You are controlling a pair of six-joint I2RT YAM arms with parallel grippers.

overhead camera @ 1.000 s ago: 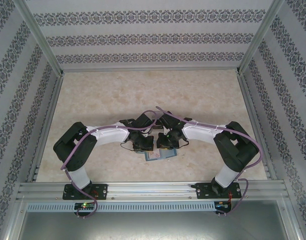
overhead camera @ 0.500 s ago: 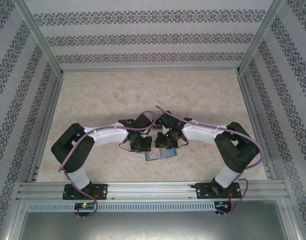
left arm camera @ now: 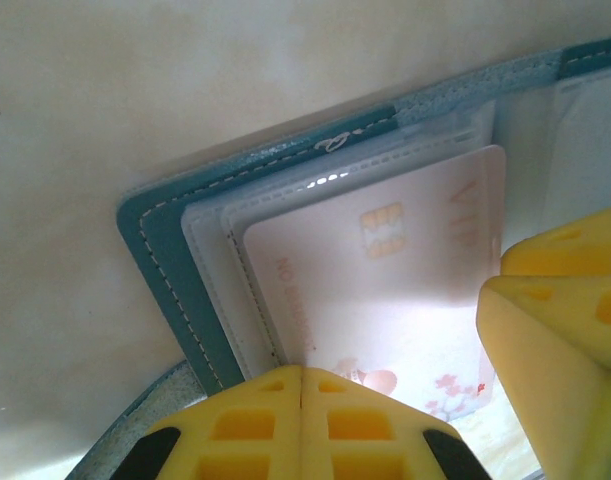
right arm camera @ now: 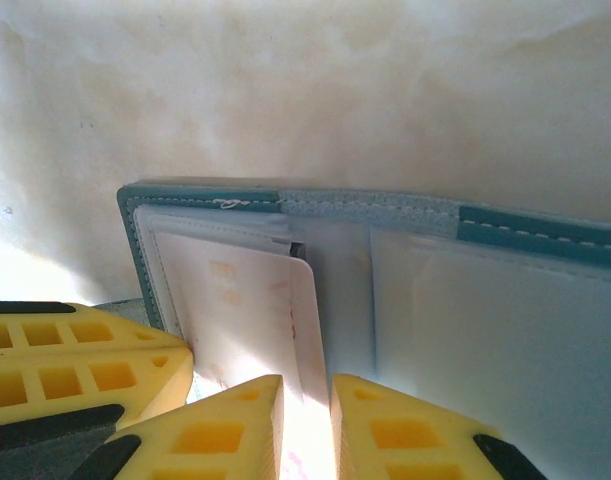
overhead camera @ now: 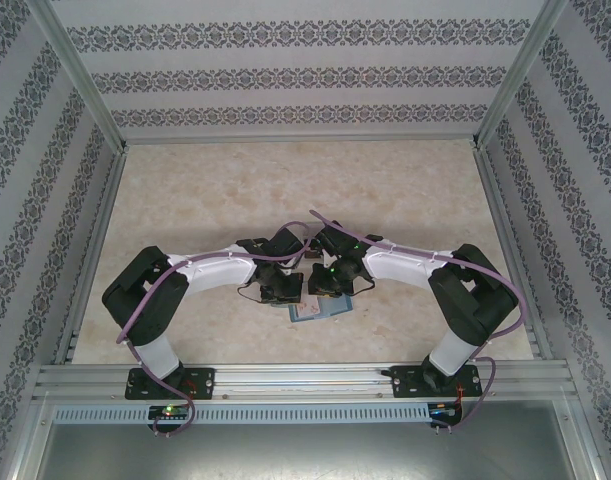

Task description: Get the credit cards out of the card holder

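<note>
In the top view the card holder [overhead camera: 323, 313] lies mostly covered by the left gripper [overhead camera: 288, 295] and right gripper [overhead camera: 330, 290], with its contents too small to tell. At the left wrist the credit card [left arm camera: 385, 260] loses its lower end behind yellow fingertips [left arm camera: 255, 430], and its print is washed out. At the right wrist glare hides whether the credit card is pinched, and the card holder runs off the right edge

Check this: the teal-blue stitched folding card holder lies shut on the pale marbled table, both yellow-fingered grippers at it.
Not quite: the teal-blue card holder lies open, not shut; the left wrist view shows its clear pockets and a pale chip card. It is on the pale marbled table, left gripper and right gripper at it.
</note>
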